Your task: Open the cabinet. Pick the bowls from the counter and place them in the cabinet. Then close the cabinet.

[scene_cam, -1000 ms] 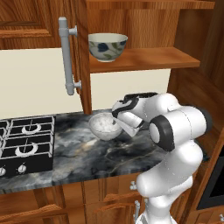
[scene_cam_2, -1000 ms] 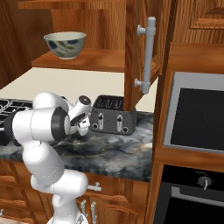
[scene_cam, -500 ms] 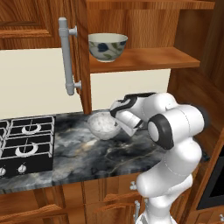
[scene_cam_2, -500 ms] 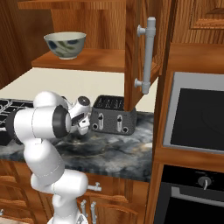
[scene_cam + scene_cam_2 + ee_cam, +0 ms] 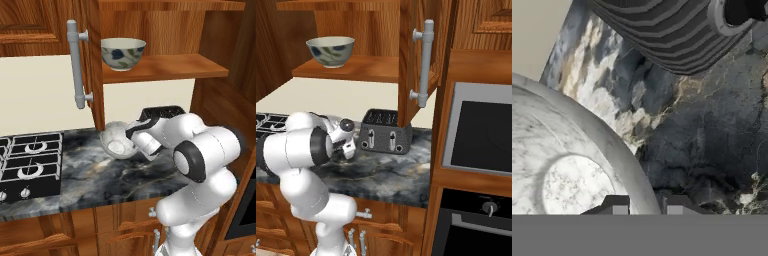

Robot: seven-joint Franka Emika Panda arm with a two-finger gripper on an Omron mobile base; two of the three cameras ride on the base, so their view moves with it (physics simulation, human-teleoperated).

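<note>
— Where do the bowls stand?

— The speckled bowl [image 5: 117,140] is tipped on its side, its opening toward the left base camera. It sits just above the dark marble table [image 5: 105,180], beside the lower corner of the open left door [image 5: 93,60]. The patterned bowl [image 5: 123,53] stands upright on the cabinet shelf [image 5: 165,67], near the shelf's left end.

— And the gripper?

— The gripper [image 5: 643,204] straddles the speckled bowl's rim: in the hand view one fingertip [image 5: 614,205] sits inside the wall, the other outside it. The jaws are pinched on that rim — gripping the bowl, with only the wall between them. In the left base view the hand reaches in from the right, meeting the bowl at its right edge.

— What lies around it?

— A dark toaster [image 5: 386,131] stands on the table behind the arm, against the cream wall; its ribbed side shows at the upper edge of the hand view. The black gas hob [image 5: 25,165] lies to the left, well apart from the bowl. The cabinet is open — each door [image 5: 408,55] is swung outward with its silver bar handle [image 5: 426,62] showing. An oven [image 5: 476,135] is built into the wood to the right.
</note>
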